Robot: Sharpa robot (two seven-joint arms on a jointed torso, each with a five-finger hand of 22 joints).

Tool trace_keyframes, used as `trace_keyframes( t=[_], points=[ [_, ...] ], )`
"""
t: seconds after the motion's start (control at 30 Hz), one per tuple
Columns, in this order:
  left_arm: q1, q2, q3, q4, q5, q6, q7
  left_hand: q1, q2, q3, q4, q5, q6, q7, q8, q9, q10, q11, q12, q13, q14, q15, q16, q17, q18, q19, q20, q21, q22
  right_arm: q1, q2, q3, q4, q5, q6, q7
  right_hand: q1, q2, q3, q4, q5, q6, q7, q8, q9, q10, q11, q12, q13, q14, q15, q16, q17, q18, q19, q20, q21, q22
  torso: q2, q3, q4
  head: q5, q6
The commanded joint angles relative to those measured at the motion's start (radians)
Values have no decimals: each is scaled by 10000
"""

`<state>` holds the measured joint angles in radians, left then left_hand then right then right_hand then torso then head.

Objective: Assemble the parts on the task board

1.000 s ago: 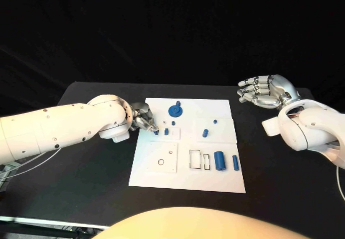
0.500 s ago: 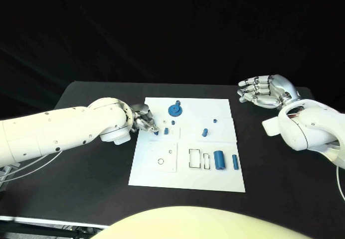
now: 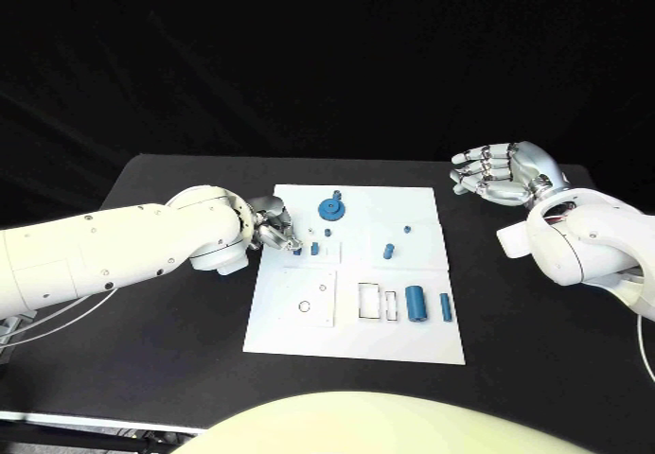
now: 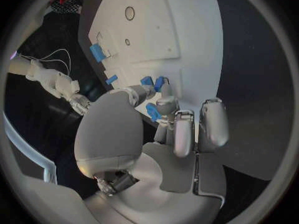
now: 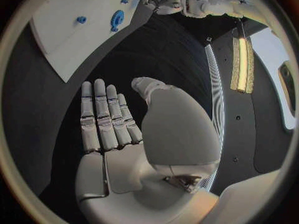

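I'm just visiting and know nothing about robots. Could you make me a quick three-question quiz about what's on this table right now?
1. True or false: the right hand holds a blue part.
2. Which hand is at the task board? A) left B) right C) both
3. Fill in: the blue gear-shaped part sits near the board's ____ edge, far or near from the robot.

Key: 1 false, it is off the board and holds nothing. 2 A, the left hand has its fingertips at a small blue part. 3 far.
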<state>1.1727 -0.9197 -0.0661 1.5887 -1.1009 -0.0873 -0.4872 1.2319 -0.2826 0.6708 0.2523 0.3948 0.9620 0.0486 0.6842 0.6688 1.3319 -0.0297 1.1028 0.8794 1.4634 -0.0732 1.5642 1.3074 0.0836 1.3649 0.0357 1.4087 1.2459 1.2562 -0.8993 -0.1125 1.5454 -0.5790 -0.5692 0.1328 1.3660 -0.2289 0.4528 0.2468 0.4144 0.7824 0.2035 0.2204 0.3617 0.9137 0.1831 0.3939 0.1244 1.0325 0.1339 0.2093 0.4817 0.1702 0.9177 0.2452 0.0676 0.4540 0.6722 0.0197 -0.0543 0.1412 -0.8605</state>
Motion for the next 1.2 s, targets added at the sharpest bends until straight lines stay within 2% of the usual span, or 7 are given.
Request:
trace_keyframes(
  t=[0.03,0.4,0.63,1.2],
  points=[
    [-9,-47,25,85,-147,-16,133,-31,-44,2151,-2104,81,69,-16,5,7,75,1,26,37,1009,-74,-59,2425,-104,53,-22,36,7,-7,-5,4,-1,-17,105,83,-94,10,-5,-46,63,-65,489,65,-13,-58,15,13,-36,-33,-6,-58,-26,107,-57,-7,-41,-45,-1,-5,7,-2,-13],
    [-10,-200,110,213,-168,-158,223,-56,-62,2181,-2138,138,96,-24,-7,11,94,-8,32,56,1007,-85,-63,2419,-107,63,-33,48,22,-18,-2,4,-5,-11,110,89,-94,10,-5,-46,63,-65,489,65,-13,-58,15,13,-36,-33,-6,-58,-26,107,-57,-7,-41,-45,0,6,3,10,-41],
    [-11,-208,117,174,-259,-270,248,-63,-64,2187,-2146,152,103,-26,-10,12,103,-11,41,71,1009,-87,-59,2424,-112,77,-36,60,45,-20,-4,4,-6,-10,109,87,-94,10,-5,-46,63,-65,489,65,-13,-58,15,13,-36,-33,-6,-58,-26,107,-57,-7,-41,-45,-6,20,-3,27,-43],
    [-50,-108,117,27,-363,-237,286,-74,-68,2195,-2156,172,113,-29,-14,14,114,-13,48,85,1006,-91,-67,2412,-110,75,-40,59,40,-20,9,4,-9,-9,123,83,-94,10,-5,-46,63,-65,489,65,-13,-58,15,13,-36,-33,-6,-58,-26,107,-57,-7,-41,-45,2,11,-8,41,-68]
  ],
)
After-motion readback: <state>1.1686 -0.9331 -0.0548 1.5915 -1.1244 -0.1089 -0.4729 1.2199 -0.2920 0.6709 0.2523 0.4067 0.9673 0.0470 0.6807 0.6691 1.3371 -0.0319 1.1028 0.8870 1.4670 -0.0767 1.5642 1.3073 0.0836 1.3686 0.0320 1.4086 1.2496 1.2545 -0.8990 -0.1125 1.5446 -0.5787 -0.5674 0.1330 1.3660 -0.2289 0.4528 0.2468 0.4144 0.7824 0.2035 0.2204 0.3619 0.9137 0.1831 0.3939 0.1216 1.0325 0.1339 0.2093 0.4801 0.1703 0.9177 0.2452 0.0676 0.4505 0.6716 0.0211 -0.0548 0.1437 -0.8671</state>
